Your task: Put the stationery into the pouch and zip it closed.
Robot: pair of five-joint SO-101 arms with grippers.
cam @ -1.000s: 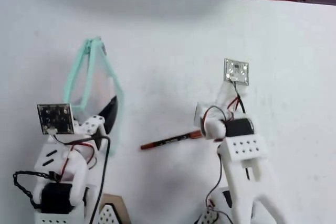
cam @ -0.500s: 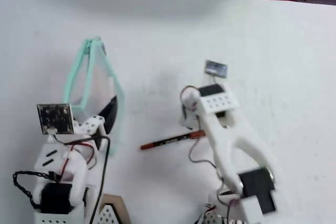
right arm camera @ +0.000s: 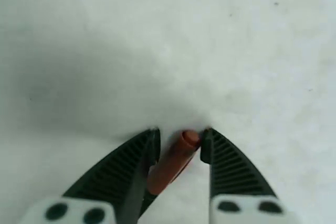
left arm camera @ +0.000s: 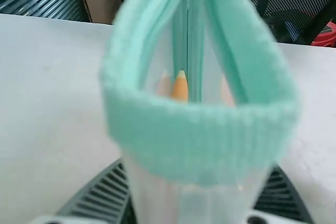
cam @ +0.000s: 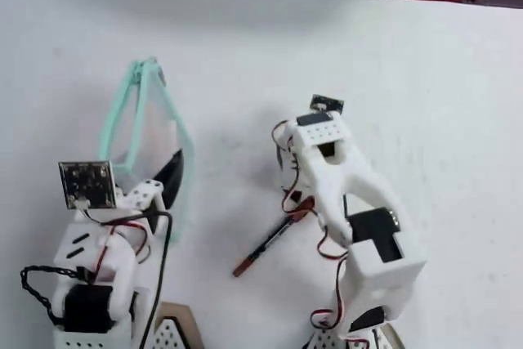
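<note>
Step in hand: picking up the pen [cam: 274,239] so it can go into the pouch [cam: 155,132]. Zipping comes later.

The right gripper [right arm camera: 181,134] is down on the table [cam: 425,63], near the middle and a bit toward the near edge. Its jaws are closed to a narrow gap around the red capped end of the pen and look to touch it on both sides, so call it a pinch. The pen is not lifted and lies flat on the table. It runs diagonally, with the held end nearer the middle and the free tip pointing toward the near edge.

The pouch is mint green with clear walls. It lies left of the middle, lengthwise from the near edge toward the far edge, well apart from the pen. The left gripper [left arm camera: 197,174] has hold of its near end, with the jaws set fairly wide on either side of the clear wall. The mouth bows open and the zip is undone. An orange pencil tip [left arm camera: 180,85] shows inside, with a couple of pale things beside it that are too blurred to name.

Judged progress: some stationery is already in, and the pen is the one item seen outside.

Next move calls for:
- lifting the pen clear without it swivelling in the end-grip
- carrying it across toward the left edge
- lining it up with the long opening
- dropping it in while the left arm holds the mouth open

The zip pull then needs finding, and its place cannot be told from here.
</note>
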